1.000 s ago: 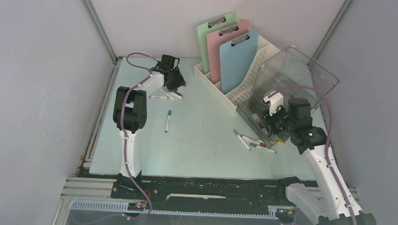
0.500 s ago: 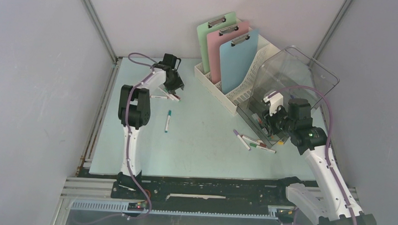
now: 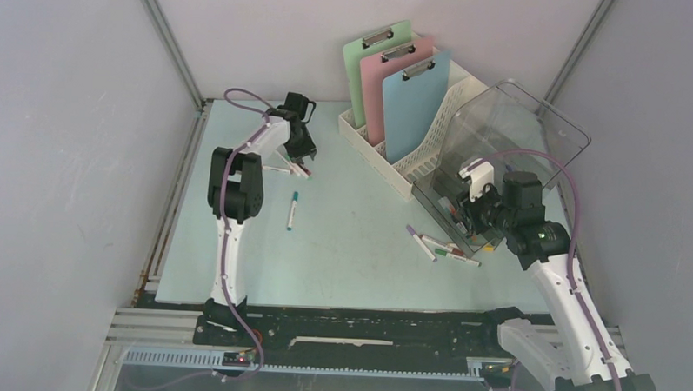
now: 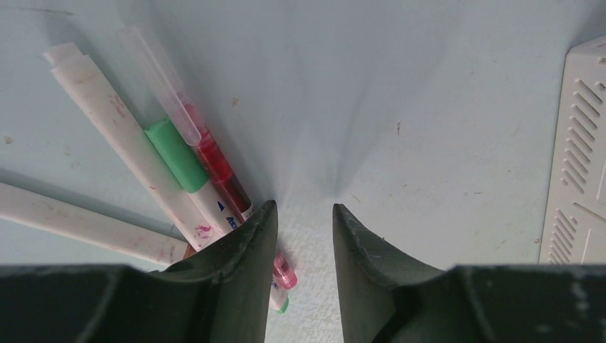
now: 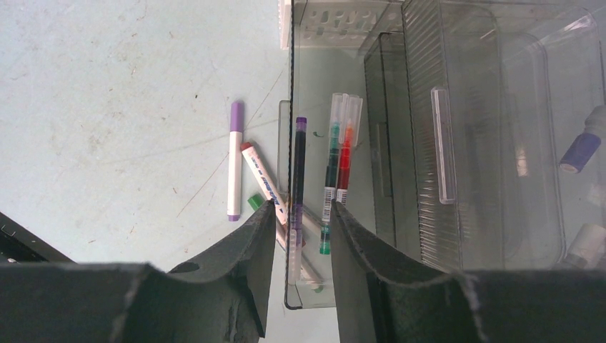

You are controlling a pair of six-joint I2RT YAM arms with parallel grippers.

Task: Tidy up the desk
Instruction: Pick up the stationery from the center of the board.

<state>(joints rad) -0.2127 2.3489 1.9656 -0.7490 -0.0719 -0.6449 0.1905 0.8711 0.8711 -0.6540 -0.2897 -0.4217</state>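
Overhead, grey walls (image 3: 66,151) enclose the pale mint desk (image 3: 350,248), lightly scuffed.

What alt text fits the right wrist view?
The claw, jaws apart, hovers over the edge of a clear bin holding purple, green and red pens. Markers lie on the pale desk just outside it.

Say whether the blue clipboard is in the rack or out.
In: the blue clipboard stands upright inside the white slotted plastic rack, clip uppermost.
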